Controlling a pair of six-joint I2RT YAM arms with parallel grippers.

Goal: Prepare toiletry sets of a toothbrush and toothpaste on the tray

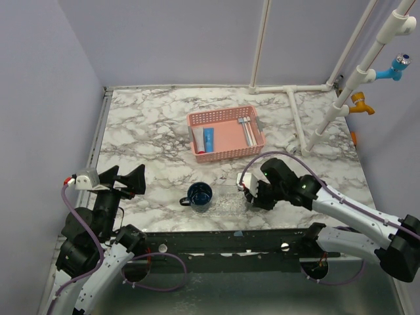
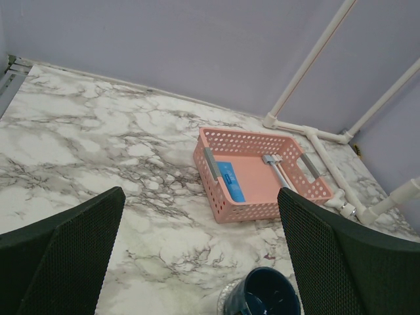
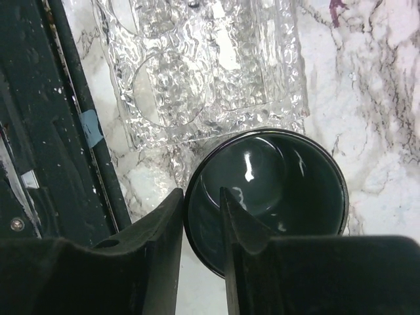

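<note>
Green mug [image 3: 282,190] partly behind pincer [image 3: 202,216]

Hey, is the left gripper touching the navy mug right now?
Apart. The top view shows a stretch of bare marble between the left gripper and the navy mug. The gripper's open fingers hold nothing.

On my feed the clear rectangular plastic tray [image 3: 216,72] looked dimpled and rippled, and the round dark green mug [image 3: 275,184] shone glossy inside. The pink lattice plastic basket [image 1: 228,135] looked matt; the grey-veined white marble tabletop [image 1: 144,125] was smooth.
</note>
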